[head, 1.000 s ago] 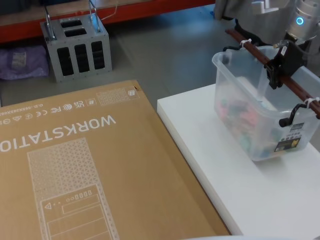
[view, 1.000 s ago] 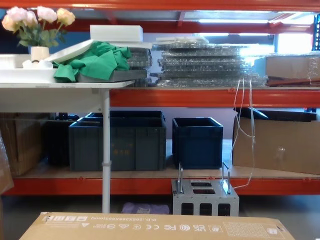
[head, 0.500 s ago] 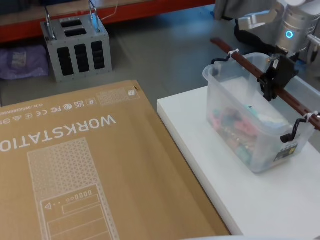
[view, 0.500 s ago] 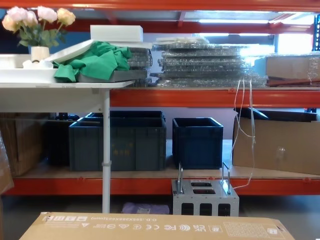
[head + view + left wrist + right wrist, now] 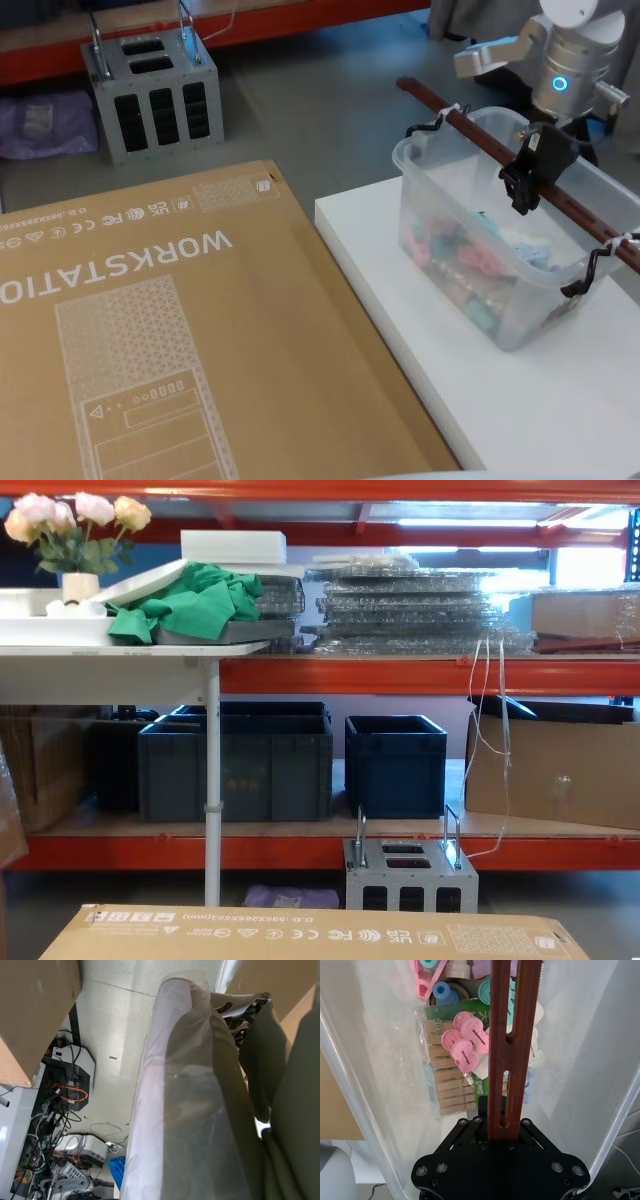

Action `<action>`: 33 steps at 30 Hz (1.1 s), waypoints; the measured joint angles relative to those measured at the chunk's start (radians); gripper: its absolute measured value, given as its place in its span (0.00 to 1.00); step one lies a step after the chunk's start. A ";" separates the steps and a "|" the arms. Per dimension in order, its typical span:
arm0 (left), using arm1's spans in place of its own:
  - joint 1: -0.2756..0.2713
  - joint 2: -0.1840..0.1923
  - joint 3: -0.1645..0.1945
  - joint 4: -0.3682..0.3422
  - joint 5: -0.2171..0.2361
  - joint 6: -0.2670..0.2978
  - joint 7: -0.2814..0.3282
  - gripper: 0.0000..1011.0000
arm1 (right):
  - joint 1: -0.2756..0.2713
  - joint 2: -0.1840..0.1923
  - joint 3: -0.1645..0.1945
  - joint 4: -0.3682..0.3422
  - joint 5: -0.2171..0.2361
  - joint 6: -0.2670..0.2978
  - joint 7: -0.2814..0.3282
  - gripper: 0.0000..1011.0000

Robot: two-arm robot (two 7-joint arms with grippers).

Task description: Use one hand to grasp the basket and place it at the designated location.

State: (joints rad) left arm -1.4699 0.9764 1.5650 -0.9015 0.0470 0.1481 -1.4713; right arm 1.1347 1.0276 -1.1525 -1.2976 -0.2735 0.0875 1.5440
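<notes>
Basket (image 5: 505,255), a milky translucent tub, sits over the white tabletop (image 5: 470,400) near its far right part, just right of the big brown cardboard box (image 5: 170,340) printed WORKSTATION. Whether its base touches the white surface or hangs just above it cannot be told. Its long reddish-brown bar handle (image 5: 470,132) runs slantwise across the open top, tied at each end with white zip-ties to black hooks. The right tool (image 5: 527,178), black and slim under a silver-white arm whose joint glows with a blue ring (image 5: 559,84), is clenched on the bar about midway along it; in the right wrist view the slotted bar (image 5: 512,1050) rises straight out of the black jaw body (image 5: 500,1170). Below the bar lie pink pegs (image 5: 462,1045), a pack of wooden clothes pegs (image 5: 445,1080) and other pastel bits. The left tool cannot be made out in the left wrist view, so its state cannot be told. A grey metal case (image 5: 152,90) stands on the floor beyond the box.
</notes>
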 joint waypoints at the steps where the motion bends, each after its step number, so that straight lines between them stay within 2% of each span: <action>1: 0.000 0.000 0.000 0.000 0.000 0.000 0.000 0.00 | -0.001 -0.004 0.001 0.002 -0.003 -0.003 0.002 0.11; 17: 0.000 0.000 0.000 0.000 0.000 0.000 0.000 0.00 | -0.004 -0.059 0.015 0.056 -0.033 -0.048 0.016 0.11; 33: 0.000 0.000 0.000 0.000 0.000 0.000 0.000 0.00 | -0.009 -0.077 0.015 0.076 -0.043 -0.056 0.018 0.11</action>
State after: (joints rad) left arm -1.4699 0.9764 1.5649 -0.9014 0.0469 0.1481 -1.4713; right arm 1.1258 0.9503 -1.1377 -1.2211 -0.3168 0.0312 1.5625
